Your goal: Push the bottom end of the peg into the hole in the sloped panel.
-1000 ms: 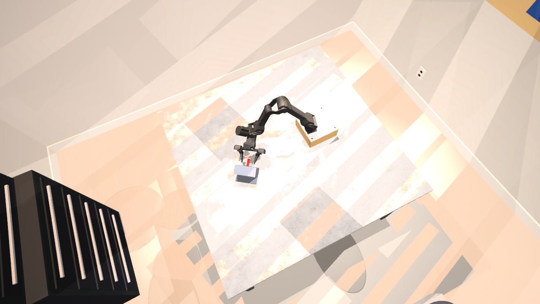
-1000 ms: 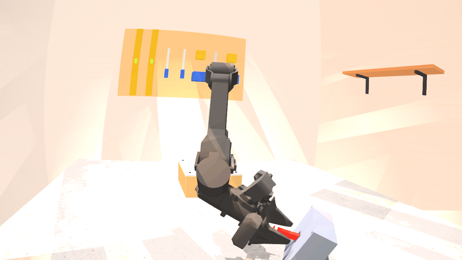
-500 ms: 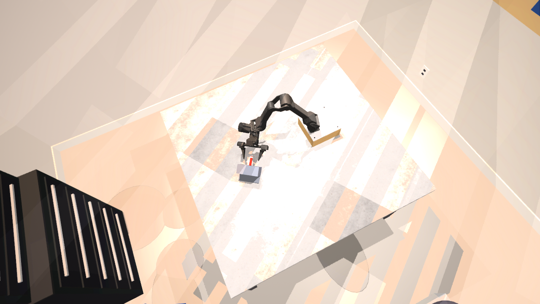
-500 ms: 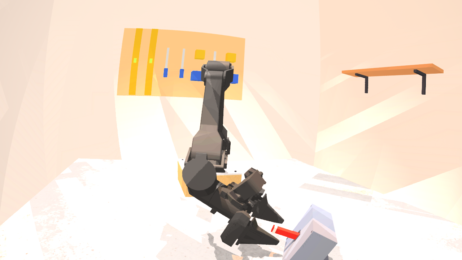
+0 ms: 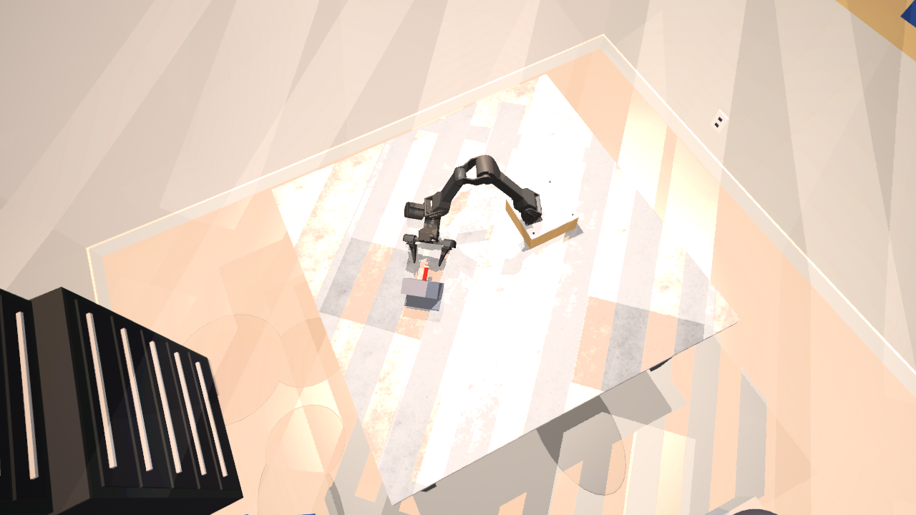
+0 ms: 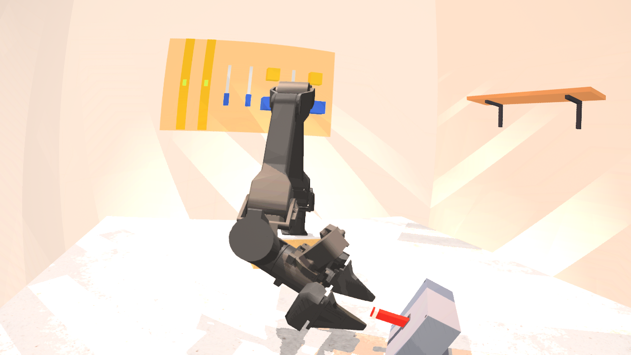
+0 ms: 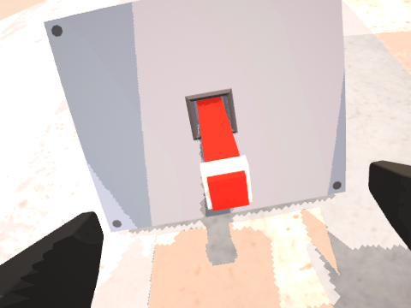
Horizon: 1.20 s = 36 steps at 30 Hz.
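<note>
The red peg is sitting with its lower end inside the square hole at the middle of the grey panel, its white-banded end sticking out toward the lower part of the wrist frame. The pincer is standing wide open and gripping nothing, its dark fingers showing at the lower left and right edges, well apart from the peg. In the exterior view, it is hovering low over the surface, just left of the peg's free end, near the bottom centre of the frame.
</note>
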Each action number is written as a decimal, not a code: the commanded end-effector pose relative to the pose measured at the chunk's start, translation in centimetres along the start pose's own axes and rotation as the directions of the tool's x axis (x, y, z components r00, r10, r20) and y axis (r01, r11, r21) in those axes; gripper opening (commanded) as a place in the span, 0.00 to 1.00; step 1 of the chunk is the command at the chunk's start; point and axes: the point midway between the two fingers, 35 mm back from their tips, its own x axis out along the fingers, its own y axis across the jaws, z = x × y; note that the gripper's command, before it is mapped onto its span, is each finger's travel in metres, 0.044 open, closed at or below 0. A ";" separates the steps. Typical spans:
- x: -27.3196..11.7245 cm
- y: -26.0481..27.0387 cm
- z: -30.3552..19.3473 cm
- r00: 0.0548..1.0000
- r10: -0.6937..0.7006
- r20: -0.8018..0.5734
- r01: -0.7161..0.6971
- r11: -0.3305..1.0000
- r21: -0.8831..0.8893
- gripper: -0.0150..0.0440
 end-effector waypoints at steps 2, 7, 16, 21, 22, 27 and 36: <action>-0.8 -0.2 0.4 1.000 -0.004 0.006 0.004 1.000 -0.016 1.00; -1.6 -0.2 0.2 1.000 -0.004 0.005 0.004 1.000 -0.015 1.00; -2.9 -0.2 -0.1 1.000 -0.004 0.006 0.004 1.000 -0.012 1.00; -3.6 -0.1 -0.3 1.000 -0.005 0.007 0.005 1.000 -0.011 1.00; -3.7 -0.1 -0.3 1.000 -0.005 0.008 0.005 1.000 -0.010 1.00; -4.4 -0.1 -0.5 1.000 -0.007 0.010 0.007 1.000 -0.009 1.00; -5.4 0.0 -0.3 1.000 -0.008 0.012 0.008 1.000 -0.007 1.00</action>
